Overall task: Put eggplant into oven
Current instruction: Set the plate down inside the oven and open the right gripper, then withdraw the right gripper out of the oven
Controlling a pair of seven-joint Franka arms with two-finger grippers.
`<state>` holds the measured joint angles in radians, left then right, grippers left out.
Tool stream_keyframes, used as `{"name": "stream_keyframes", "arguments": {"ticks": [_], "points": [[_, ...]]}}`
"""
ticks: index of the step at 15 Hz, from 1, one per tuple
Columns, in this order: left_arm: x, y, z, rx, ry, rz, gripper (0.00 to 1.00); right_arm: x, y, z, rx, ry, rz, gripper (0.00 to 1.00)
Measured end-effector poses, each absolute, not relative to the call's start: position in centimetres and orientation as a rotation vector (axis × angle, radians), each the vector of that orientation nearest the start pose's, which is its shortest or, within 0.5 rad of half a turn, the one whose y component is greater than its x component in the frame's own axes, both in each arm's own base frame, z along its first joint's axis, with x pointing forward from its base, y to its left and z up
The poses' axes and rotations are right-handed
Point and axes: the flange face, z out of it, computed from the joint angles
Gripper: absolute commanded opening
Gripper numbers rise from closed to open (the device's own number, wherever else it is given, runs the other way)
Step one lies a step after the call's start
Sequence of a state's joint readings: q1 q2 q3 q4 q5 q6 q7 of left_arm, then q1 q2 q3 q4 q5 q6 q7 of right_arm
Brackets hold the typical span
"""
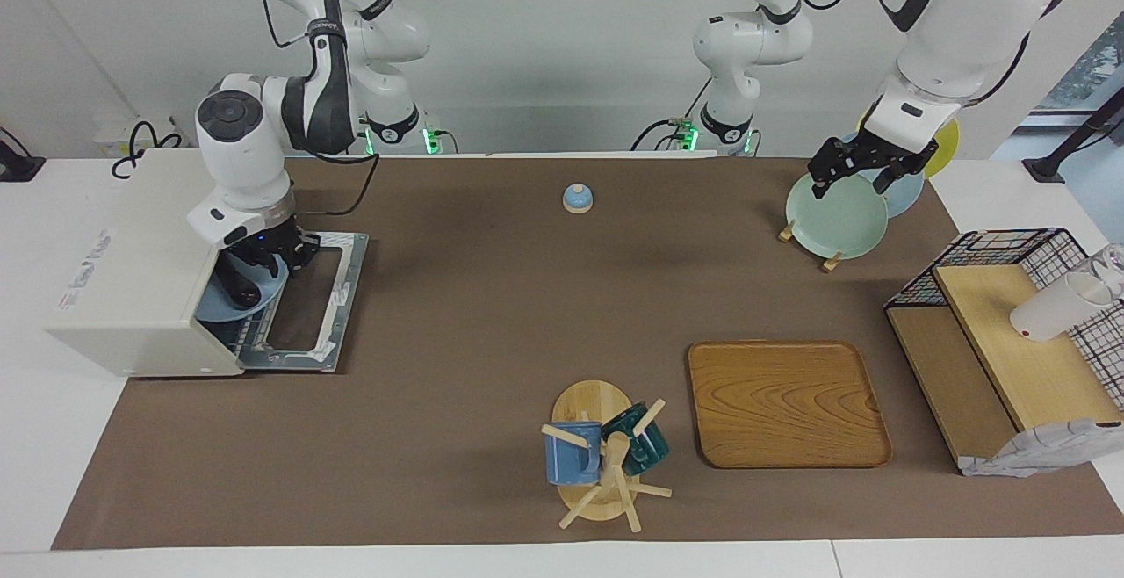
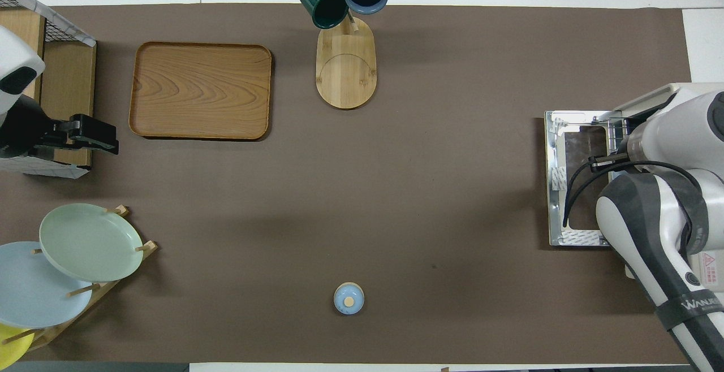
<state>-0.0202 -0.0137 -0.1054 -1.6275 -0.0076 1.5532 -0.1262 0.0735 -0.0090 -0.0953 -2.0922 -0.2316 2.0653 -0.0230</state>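
The oven (image 1: 145, 284) stands at the right arm's end of the bench (image 1: 492, 314), with its door (image 1: 303, 301) dropped flat on the brown mat. In the mouth of the oven lies a light blue plate (image 1: 230, 301), and on it I see a dark long shape that seems to be the eggplant (image 1: 234, 286), partly hidden under the arm. The right end effector (image 1: 279, 255) is just above the oven's opening, over the plate. Its fingers are slightly apart, and I cannot tell if they touch the eggplant.

The left end effector (image 1: 861, 172) hangs in the air well apart from the oven, at the left arm's end of the bench, near a pale green plate (image 1: 836, 216) that stands in a wooden rack. Its fingers are spread wide and hold nothing; this arm waits.

Between the oven and the plate rack, near the robots, sits a small blue lid (image 1: 578, 198). Farther from the robots than the oven's door stands a mug tree (image 1: 606, 464) with a blue and a green mug, and beside it a wooden tray (image 1: 786, 402).
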Motion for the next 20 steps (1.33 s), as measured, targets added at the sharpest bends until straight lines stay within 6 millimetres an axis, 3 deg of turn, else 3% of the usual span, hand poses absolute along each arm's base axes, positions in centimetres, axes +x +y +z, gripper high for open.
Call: {"name": "stream_keyframes", "arguments": {"ticks": [4, 5, 7, 10, 13, 20], "points": [[54.2, -7.0, 60.4, -3.139, -0.001, 0.096, 1.00, 54.7, -0.3, 43.5, -3.263, -0.146, -0.014, 0.00], [54.2, -7.0, 60.4, -3.139, -0.001, 0.096, 1.00, 54.9, 0.6, 43.2, -3.252, -0.142, -0.040, 0.00], [54.2, -7.0, 60.4, -3.139, -0.001, 0.096, 1.00, 55.3, 3.1, 41.0, -3.248, -0.109, -0.058, 0.00], [54.2, -7.0, 60.4, -3.139, -0.001, 0.096, 1.00, 55.1, 6.8, 36.2, -3.248, -0.111, -0.025, 0.00], [54.2, -7.0, 60.4, -3.139, -0.001, 0.096, 1.00, 55.0, 6.4, 32.7, -3.259, -0.112, 0.030, 0.00], [54.2, -7.0, 60.4, -3.139, -0.001, 0.096, 1.00, 53.9, 4.3, 30.0, -3.305, -0.138, 0.091, 0.00]]}}
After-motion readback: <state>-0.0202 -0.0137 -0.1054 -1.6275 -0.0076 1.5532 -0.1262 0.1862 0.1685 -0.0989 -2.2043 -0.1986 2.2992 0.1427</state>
